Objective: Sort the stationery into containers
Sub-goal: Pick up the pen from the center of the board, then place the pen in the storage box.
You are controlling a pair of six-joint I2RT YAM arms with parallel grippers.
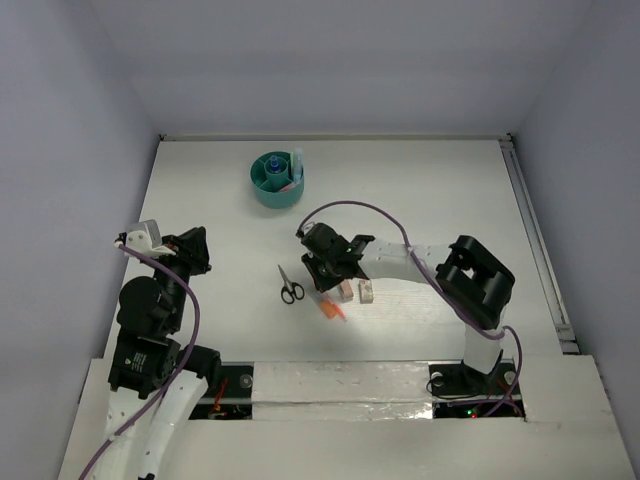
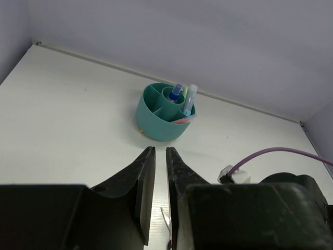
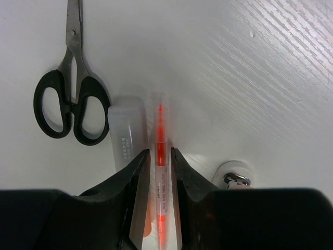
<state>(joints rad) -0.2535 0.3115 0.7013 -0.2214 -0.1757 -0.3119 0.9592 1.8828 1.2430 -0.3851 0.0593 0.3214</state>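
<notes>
The round teal organiser (image 1: 277,182) stands at the back; in the left wrist view (image 2: 161,122) it holds a blue-capped bottle (image 2: 176,92), a pale blue pen (image 2: 190,96) and something pink. My right gripper (image 1: 322,272) is down at the table, its jaws part open around an orange pen (image 3: 160,151) that lies lengthwise between them (image 3: 161,151). Black-handled scissors (image 1: 290,286) lie just left of it (image 3: 70,104). A translucent white oblong piece (image 3: 126,130) lies beside the pen. My left gripper (image 1: 200,250) is slightly open and empty (image 2: 161,148), held above the table and facing the organiser.
A pink eraser (image 1: 346,291) and a white eraser (image 1: 366,292) lie just right of the right gripper. A purple cable (image 1: 360,208) loops over the right arm. White walls close in the table on the left, back and right.
</notes>
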